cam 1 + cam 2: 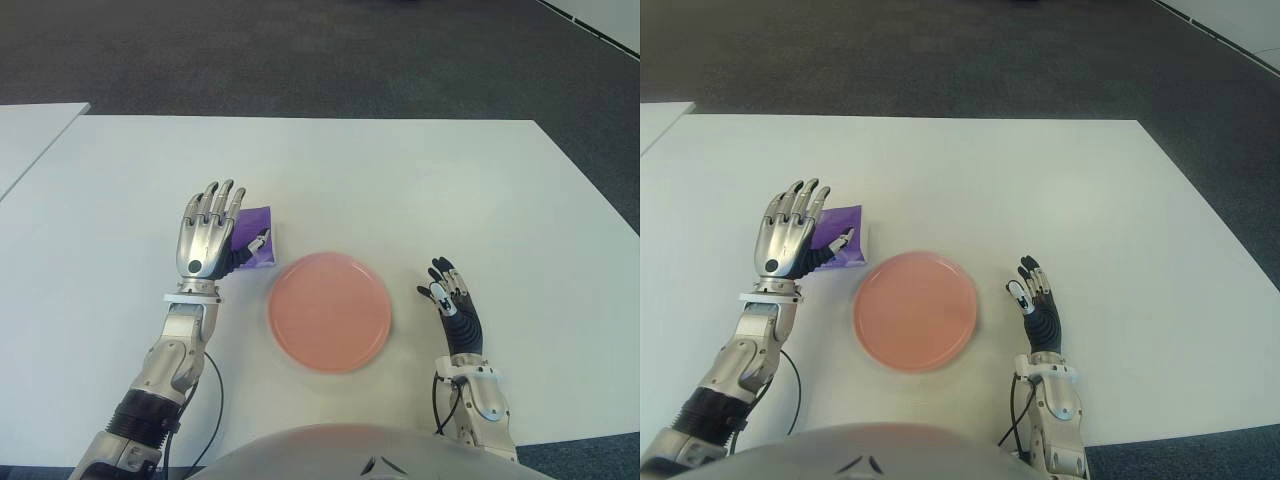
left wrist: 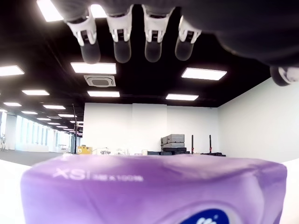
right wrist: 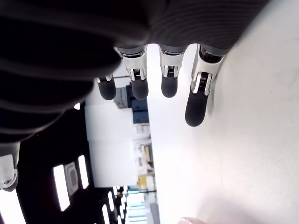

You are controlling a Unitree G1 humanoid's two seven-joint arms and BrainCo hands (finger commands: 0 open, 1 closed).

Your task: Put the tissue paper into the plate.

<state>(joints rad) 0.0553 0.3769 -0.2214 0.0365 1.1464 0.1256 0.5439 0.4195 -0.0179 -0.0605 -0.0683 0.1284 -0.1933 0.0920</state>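
A purple tissue pack [image 1: 258, 240] lies on the white table [image 1: 400, 190], just left of and behind a round pink plate [image 1: 329, 310]. My left hand [image 1: 210, 232] hovers over the pack's left side with its fingers [image 2: 122, 42] straight and spread, thumb reaching across the pack, holding nothing. The left wrist view shows the pack [image 2: 154, 191] close under the palm. My right hand [image 1: 450, 300] shows to the right of the plate, fingers [image 3: 196, 100] extended and holding nothing. The plate holds nothing.
A second white table [image 1: 30, 135] stands at the far left. Dark carpet [image 1: 300, 50] lies beyond the table's far edge. A black cable [image 1: 212, 400] hangs by my left forearm.
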